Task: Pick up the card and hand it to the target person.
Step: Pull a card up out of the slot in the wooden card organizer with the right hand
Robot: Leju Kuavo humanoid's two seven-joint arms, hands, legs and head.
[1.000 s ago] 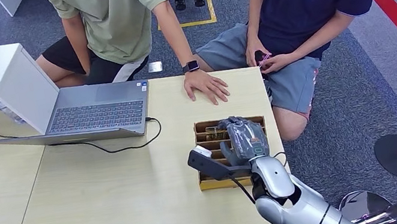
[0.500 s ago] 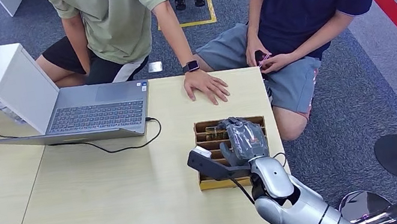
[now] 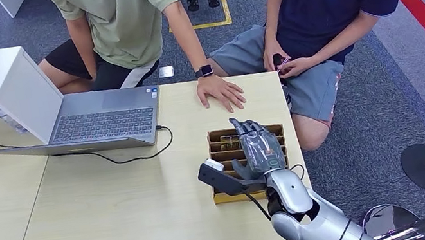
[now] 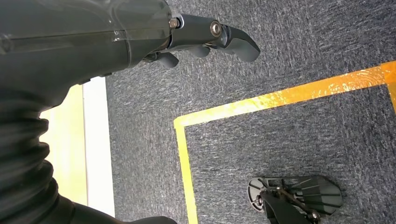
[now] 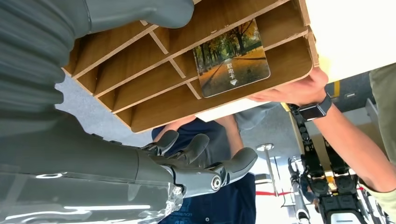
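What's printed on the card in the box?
An autumn tree-lined path in orange and yellow on the card, clearest in the right wrist view.

The card (image 5: pixel 232 57) shows an autumn avenue (golden, seemingly yellow-leaved trees) in a brown wooden tray (image 5: pixel 154 74).

- Bright, even indoor light; shadows on the tabletop (image 3: pixel 114 208) are soft and faint.
- Head view is sharp.
- The right wrist view blurs the close robot hand.
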